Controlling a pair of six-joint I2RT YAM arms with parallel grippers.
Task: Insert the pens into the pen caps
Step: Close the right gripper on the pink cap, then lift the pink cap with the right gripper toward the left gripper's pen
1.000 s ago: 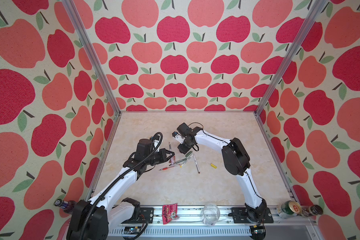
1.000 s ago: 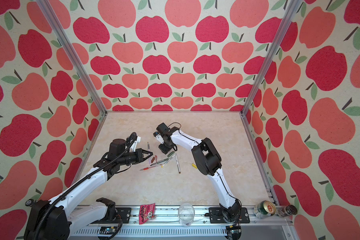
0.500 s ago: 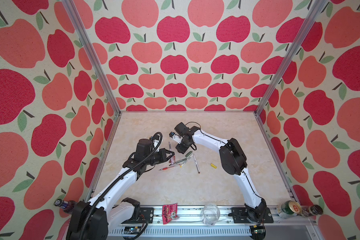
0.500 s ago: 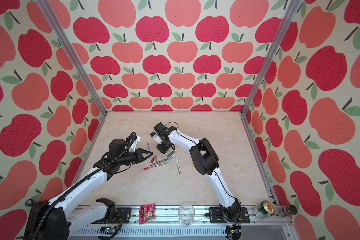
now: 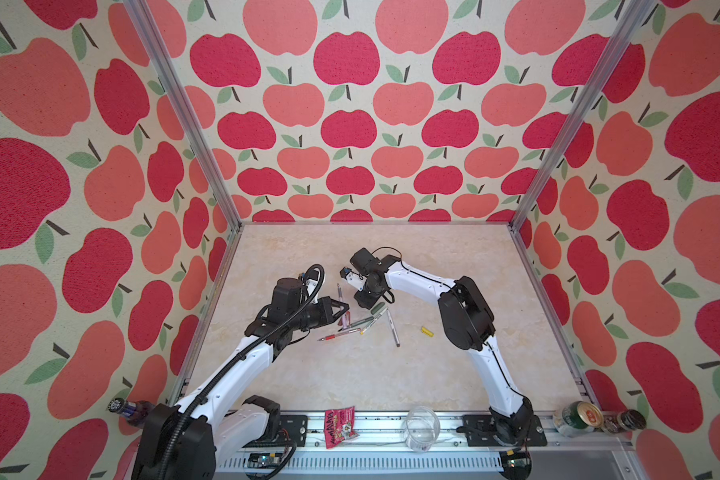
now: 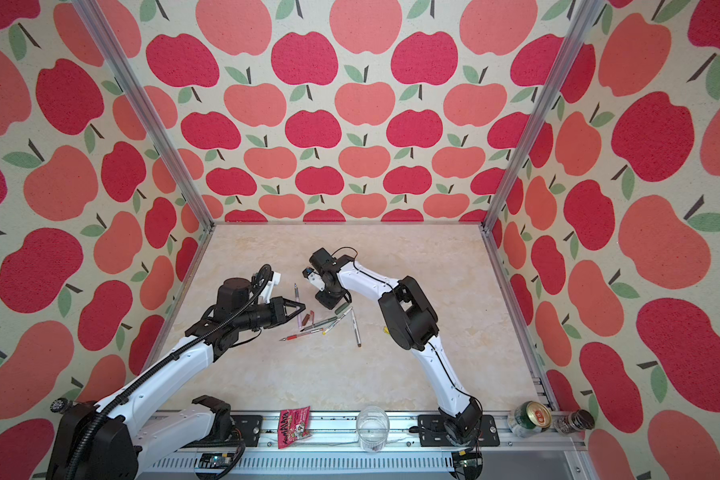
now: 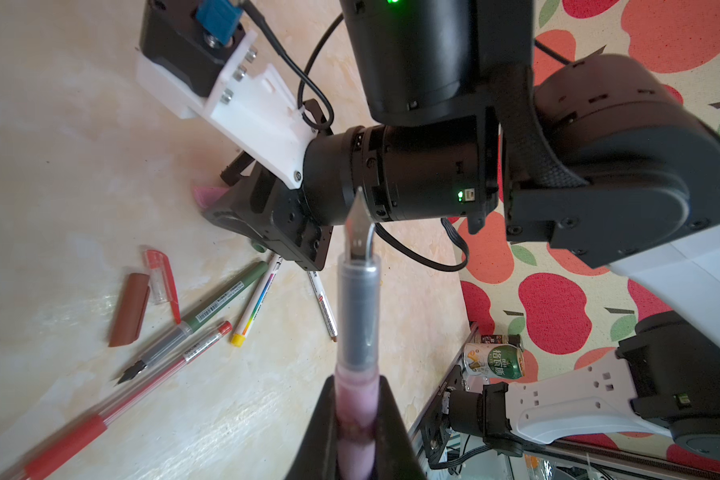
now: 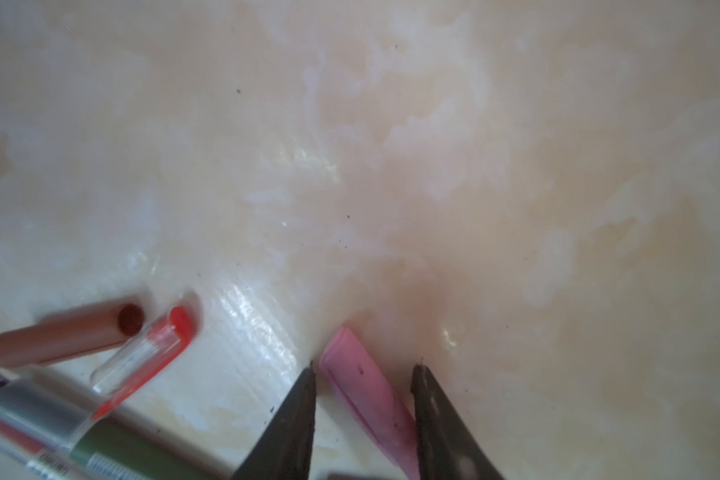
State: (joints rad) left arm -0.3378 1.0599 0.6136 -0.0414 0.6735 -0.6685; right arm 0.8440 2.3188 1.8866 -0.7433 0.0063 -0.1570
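Observation:
My left gripper (image 7: 357, 378) is shut on the lilac-pink pen (image 7: 357, 324), held above the table with its nib toward the right arm. My right gripper (image 8: 366, 368) points down, open. Its fingers straddle the lilac cap (image 8: 362, 386) lying on the table; one finger touches it and a gap shows at the other. Beside it lie the brown cap (image 8: 67, 332) and the red cap (image 8: 150, 353). The green pen (image 7: 217, 305), red pen (image 7: 142, 386) and two white pens (image 7: 256, 305) lie in a loose cluster. The green cap (image 5: 378, 308) and yellow cap (image 5: 427, 331) lie in a top view.
A snack packet (image 5: 339, 420), a clear cup (image 5: 422, 422) and drink cans (image 5: 578, 417) stand along the front rail. A bottle (image 5: 132, 409) sits at the front left corner. Apple-patterned walls close in three sides. The right arm's elbow (image 5: 466, 316) hangs over the table.
The right gripper has shifted slightly to the left and down over the lilac cap, and its jaws have narrowed. The left arm with the lilac pen has stayed still.

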